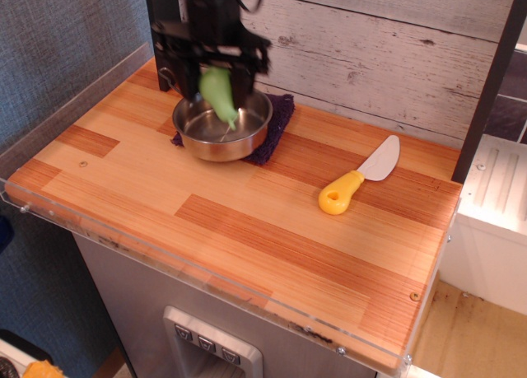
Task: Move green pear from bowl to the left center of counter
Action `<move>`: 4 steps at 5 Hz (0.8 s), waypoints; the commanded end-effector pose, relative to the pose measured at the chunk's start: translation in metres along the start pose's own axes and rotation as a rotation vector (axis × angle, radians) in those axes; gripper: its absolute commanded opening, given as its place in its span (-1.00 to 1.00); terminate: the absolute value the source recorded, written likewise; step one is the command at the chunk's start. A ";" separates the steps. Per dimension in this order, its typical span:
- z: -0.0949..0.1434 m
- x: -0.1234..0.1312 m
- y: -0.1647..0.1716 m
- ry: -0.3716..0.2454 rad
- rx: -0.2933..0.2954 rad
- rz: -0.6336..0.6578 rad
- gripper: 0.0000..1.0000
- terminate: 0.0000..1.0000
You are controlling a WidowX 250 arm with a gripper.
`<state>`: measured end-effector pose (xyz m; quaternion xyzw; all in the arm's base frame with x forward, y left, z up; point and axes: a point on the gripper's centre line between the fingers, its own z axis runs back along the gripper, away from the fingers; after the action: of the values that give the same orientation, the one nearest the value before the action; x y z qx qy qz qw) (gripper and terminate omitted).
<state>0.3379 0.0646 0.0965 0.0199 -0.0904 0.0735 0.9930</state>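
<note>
The green pear (pixel 219 93) hangs tip down between the fingers of my gripper (pixel 216 86), still partly inside the steel bowl (pixel 221 129). The gripper is shut on the pear's body. The bowl sits on a dark purple cloth (pixel 278 123) at the back left of the wooden counter (pixel 247 213). The bowl's inside shows bare metal with a faint reflection.
A yellow-handled knife (pixel 360 183) lies at the right centre of the counter. Clear acrylic edging (pixel 49 131) runs along the front and right edges. A black post (pixel 163 32) stands behind the gripper, against a whitewashed plank wall.
</note>
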 end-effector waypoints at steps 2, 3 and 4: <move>0.000 -0.021 0.114 0.141 0.117 -0.024 -1.00 -1.00; -0.011 -0.022 0.127 0.188 0.091 -0.087 -1.00 -1.00; -0.022 -0.030 0.135 0.200 0.095 -0.114 -1.00 -1.00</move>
<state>0.2909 0.1907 0.0598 0.0551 0.0265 0.0192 0.9979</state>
